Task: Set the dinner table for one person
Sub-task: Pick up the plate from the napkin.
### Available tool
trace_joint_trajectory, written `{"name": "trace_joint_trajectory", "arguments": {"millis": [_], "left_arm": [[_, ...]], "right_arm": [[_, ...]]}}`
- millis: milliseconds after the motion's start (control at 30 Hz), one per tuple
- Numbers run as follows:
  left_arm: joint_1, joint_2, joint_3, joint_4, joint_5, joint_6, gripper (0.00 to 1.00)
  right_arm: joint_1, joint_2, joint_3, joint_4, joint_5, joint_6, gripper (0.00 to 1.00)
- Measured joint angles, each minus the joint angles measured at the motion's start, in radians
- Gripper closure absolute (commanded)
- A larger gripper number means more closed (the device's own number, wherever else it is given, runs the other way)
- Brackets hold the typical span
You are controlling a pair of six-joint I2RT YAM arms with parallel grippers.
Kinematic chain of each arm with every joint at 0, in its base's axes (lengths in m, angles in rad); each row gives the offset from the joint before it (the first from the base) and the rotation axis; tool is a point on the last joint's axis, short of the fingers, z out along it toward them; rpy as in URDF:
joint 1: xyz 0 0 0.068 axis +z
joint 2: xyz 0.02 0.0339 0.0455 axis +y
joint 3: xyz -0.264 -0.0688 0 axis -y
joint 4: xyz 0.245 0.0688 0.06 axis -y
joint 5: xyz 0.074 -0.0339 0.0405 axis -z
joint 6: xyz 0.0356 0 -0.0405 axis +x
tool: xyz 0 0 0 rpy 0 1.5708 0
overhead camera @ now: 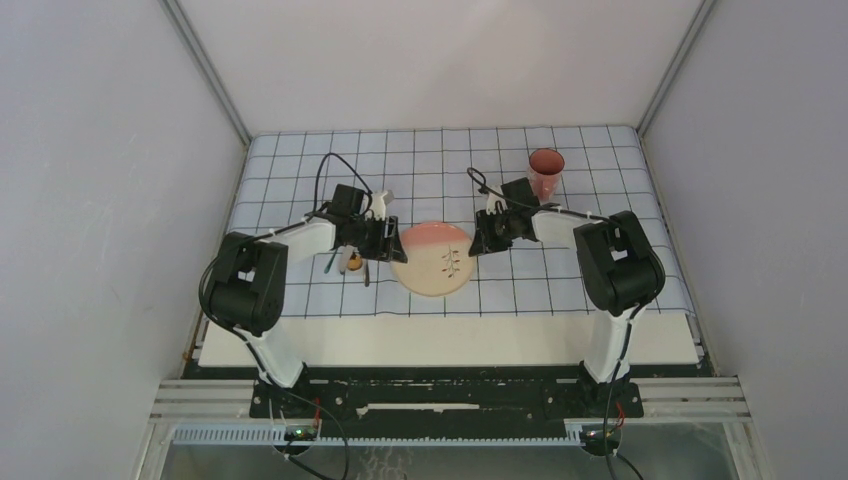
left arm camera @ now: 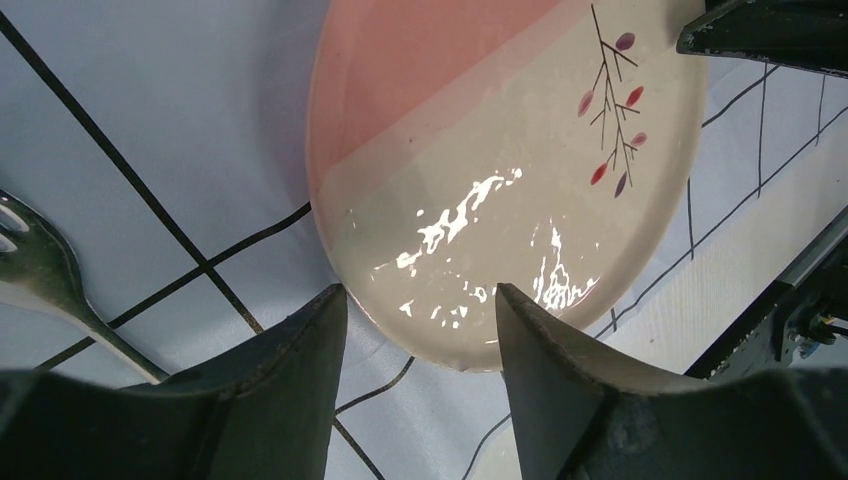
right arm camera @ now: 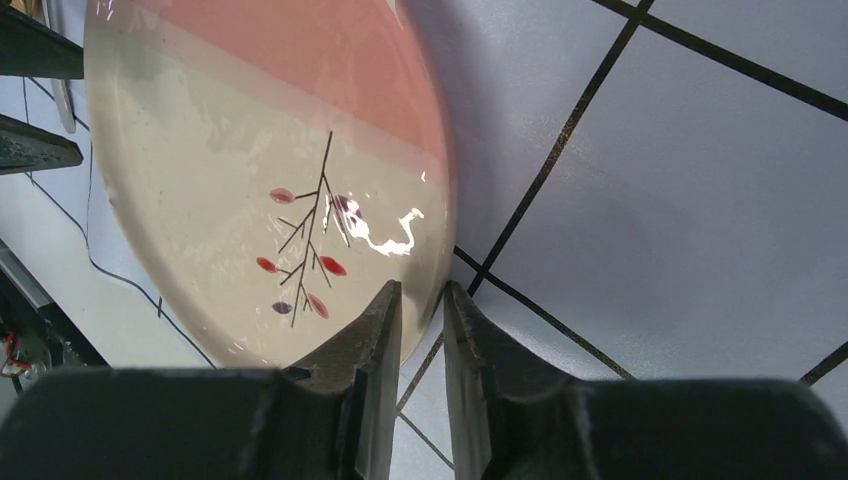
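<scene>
We see the left pincer [left arm camera: 420, 292] wide open at the round pink-and-cream ceramic plate [left arm camera: 480, 150], the right pincer [right arm camera: 422, 288] narrowly parted beside it.

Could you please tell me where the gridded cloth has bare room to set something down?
Free: the far strip of cloth behind the plate, left of the pink cup, and the far-left corner. Crowded: the plate's sides, with the right tool on one and the left tool by cutlery on the other.
</scene>
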Motion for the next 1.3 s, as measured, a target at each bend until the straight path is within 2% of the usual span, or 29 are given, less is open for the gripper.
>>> {"name": "trace_joint_trajectory", "arguments": {"millis": [167,367,467,700,867,1300], "left_arm": [[0.000,0.000,0.000,0.000,-0.019,-0.011,0.53],[0.002,0.016,0.000,0.000,-0.043,-0.021,0.78],[0.005,0.024,0.000,0.000,-0.044,-0.025,0.84],[0.006,0.027,0.000,-0.006,-0.043,-0.023,0.87],[0.006,0.024,0.000,-0.013,-0.043,-0.017,0.93],[0.008,-0.015,0.000,-0.133,-0.091,0.036,0.94]], "right_arm": [[-0.002,0.002,0.000,-0.002,0.007,-0.001,0.80],[-0.009,0.007,0.011,-0.014,0.018,0.000,0.97],[-0.016,0.008,0.014,-0.018,0.020,0.000,1.00],[-0.018,0.014,0.027,-0.029,0.024,-0.001,1.00],[-0.012,0.019,0.039,-0.042,0.029,-0.001,1.00],[0.064,0.039,0.092,-0.070,0.096,-0.019,1.00]]}}
